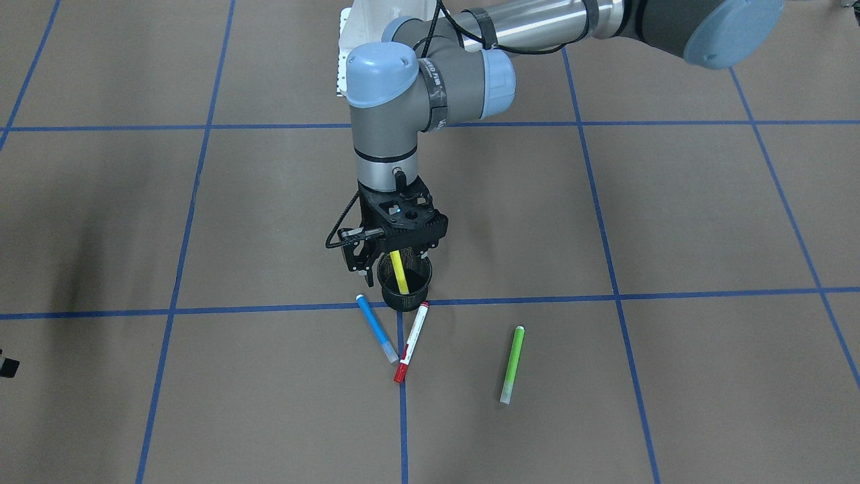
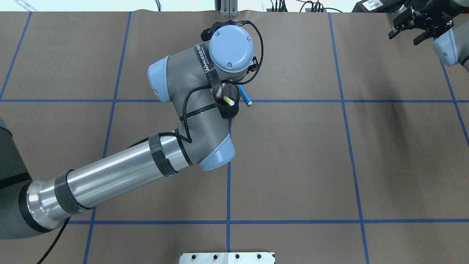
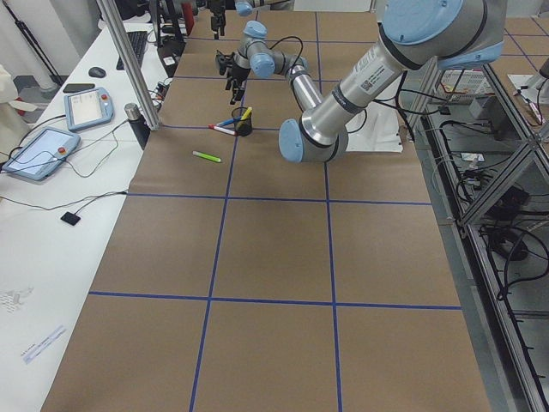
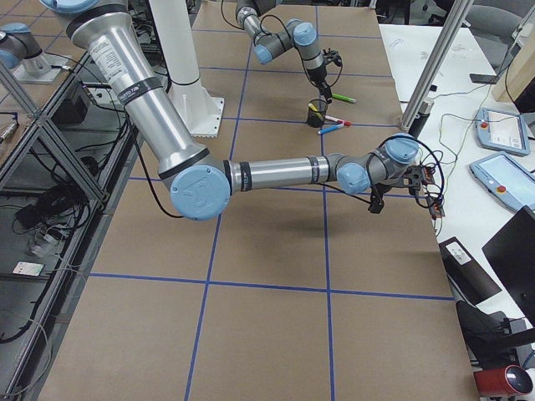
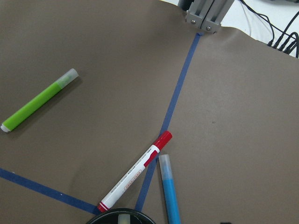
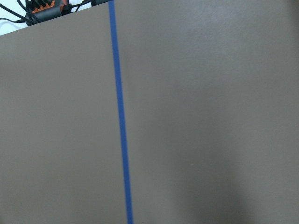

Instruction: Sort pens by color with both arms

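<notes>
Left jaws sit right over the cup, the yellow pen leaning inside it with its top end below my fingers. From the front view the fingers look apart, about as wide as the cup mouth and not pinching the pen, so I'd call them open and empty. The overhead view hides them under my wrist.

My read is that this step is the yellow pen at the cup, though I can't tell whether it's drop-off or pick-up. Either way I should move straight up and down over the cup and keep my fingertips off the rim. The cup looks light and would tip easily.

The blue pen and red-capped pen lie flat on the bench just beside the cup's base, fanning out on the operators' side, so no sideways sweep. The green pen lies farther out, well apart from the cup.

Right jaws are far from the cup at the bench's far corner. The prongs appear apart with nothing between them, and its wrist view shows only bare bench.
</notes>
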Robot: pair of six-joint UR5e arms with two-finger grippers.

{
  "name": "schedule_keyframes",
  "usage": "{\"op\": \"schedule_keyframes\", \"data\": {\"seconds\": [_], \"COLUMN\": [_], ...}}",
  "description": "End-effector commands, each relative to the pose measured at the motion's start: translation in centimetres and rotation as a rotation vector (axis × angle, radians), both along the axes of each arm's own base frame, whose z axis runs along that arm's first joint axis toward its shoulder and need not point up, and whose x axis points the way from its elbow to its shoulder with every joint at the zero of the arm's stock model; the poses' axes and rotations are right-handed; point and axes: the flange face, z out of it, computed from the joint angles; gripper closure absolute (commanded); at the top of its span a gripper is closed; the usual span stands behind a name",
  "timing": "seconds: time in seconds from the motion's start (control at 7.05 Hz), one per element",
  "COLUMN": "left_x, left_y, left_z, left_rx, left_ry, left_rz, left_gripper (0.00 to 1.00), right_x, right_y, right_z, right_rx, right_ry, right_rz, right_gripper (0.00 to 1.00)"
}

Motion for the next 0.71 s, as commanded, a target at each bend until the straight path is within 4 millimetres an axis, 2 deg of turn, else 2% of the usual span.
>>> {"op": "schedule_keyframes", "data": {"seconds": [0.0,0.14,0.28,0.43,0.57], "left_x": [0.2,0.7,0.9,1.3,1.3], "left_y": [0.6,1.9,3.6,5.8,7.6], "left_z": [0.3,-0.1,-0.7,0.1,1.7], "left_rx": [0.022,0.037,0.049,0.069,0.085], "left_ry": [-0.043,-0.06,-0.085,-0.117,-0.13], "left_rz": [0.013,0.011,0.008,0.009,0.009], "left_gripper": [0.24,0.24,0.24,0.25,0.25], "right_x": [1.7,3.4,4.7,6.8,7.5], "right_y": [4.6,6.6,9.4,11.6,13.3], "right_z": [-1.2,-0.8,1.2,4.4,5.9], "right_rx": [-0.02,-0.013,-0.006,-0.014,-0.02], "right_ry": [0.149,0.21,0.222,0.223,0.227], "right_rz": [-0.03,-0.087,-0.141,-0.159,-0.171], "right_gripper": [0.0,0.0,0.0,0.0,0.0]}}
